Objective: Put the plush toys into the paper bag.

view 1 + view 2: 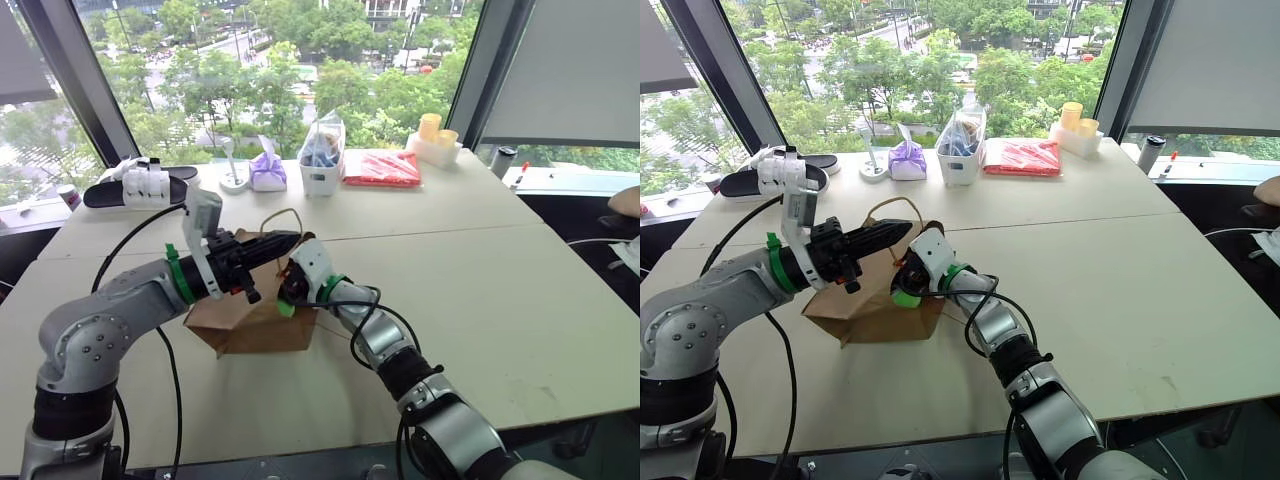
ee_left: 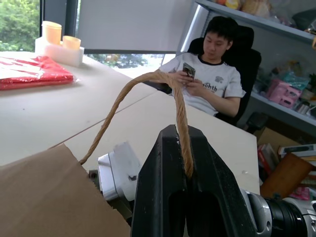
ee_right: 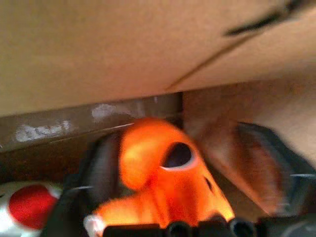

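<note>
The brown paper bag (image 1: 250, 325) lies tilted on the table with its mouth facing right. My left gripper (image 1: 290, 241) is shut on one of its string handles (image 2: 148, 84) and holds the loop up. My right gripper (image 1: 290, 285) reaches into the bag's mouth. In the right wrist view its fingers (image 3: 266, 163) stand spread inside the bag, with the orange plush toy (image 3: 148, 163) between them and a gap to one finger. A red and white patch (image 3: 22, 212) of the green plush toy lies beside it. A bit of lime green (image 1: 905, 298) shows at the mouth.
Along the far table edge stand a black tray with white bottles (image 1: 140, 185), a purple pouch (image 1: 267, 172), a white bin with a clear bag (image 1: 322, 160), a red packet (image 1: 382, 168) and yellow cups (image 1: 435, 135). A person (image 2: 212, 74) sits in a chair to the right.
</note>
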You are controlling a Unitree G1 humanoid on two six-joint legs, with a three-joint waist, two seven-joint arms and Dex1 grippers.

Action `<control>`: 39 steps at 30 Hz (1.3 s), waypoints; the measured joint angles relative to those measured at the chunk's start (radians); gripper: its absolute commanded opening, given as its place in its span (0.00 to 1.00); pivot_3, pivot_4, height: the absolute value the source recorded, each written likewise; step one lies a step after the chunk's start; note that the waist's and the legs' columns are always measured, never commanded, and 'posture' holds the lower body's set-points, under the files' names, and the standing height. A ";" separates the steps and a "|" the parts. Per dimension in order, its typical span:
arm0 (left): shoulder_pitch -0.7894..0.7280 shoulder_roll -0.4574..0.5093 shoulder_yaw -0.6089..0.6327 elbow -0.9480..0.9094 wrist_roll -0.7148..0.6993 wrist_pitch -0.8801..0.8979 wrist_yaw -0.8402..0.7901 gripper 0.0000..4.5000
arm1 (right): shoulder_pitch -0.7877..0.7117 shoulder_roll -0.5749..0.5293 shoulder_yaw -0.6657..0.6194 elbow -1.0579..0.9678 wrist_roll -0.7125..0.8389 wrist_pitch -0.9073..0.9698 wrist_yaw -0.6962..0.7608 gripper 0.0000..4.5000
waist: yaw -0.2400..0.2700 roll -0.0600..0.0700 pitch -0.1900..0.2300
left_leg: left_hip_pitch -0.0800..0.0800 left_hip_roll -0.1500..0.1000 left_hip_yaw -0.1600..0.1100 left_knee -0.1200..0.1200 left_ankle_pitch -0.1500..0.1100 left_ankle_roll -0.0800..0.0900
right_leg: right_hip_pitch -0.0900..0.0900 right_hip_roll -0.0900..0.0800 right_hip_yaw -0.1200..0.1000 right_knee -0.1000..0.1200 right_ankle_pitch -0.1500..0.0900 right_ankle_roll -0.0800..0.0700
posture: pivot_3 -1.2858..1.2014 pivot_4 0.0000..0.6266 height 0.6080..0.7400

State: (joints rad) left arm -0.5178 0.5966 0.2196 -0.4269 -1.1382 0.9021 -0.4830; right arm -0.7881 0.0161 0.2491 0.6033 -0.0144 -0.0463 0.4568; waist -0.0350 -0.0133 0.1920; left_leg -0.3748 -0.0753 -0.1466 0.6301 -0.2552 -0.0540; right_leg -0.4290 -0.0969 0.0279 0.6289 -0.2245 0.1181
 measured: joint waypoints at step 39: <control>0.033 -0.020 -0.009 0.003 0.037 -0.047 -0.011 0.00 | 0.152 -0.391 -0.016 -0.330 0.064 0.486 0.254 0.01 | 0.002 -0.001 0.000 | 0.000 0.002 0.003 0.001 0.000 0.000 | 0.001 0.001 0.001 -0.001 0.001 -0.001 | 0.52 0.24 1.00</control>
State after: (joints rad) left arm -0.4850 0.5762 0.2110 -0.4234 -1.1008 0.8553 -0.4937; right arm -0.6361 -0.3748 0.2330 0.2730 0.0495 0.4393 0.7107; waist -0.0333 -0.0139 0.1922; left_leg -0.3745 -0.0734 -0.1440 0.6313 -0.2554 -0.0540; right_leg -0.4280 -0.0959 0.0291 0.6276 -0.2239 0.1173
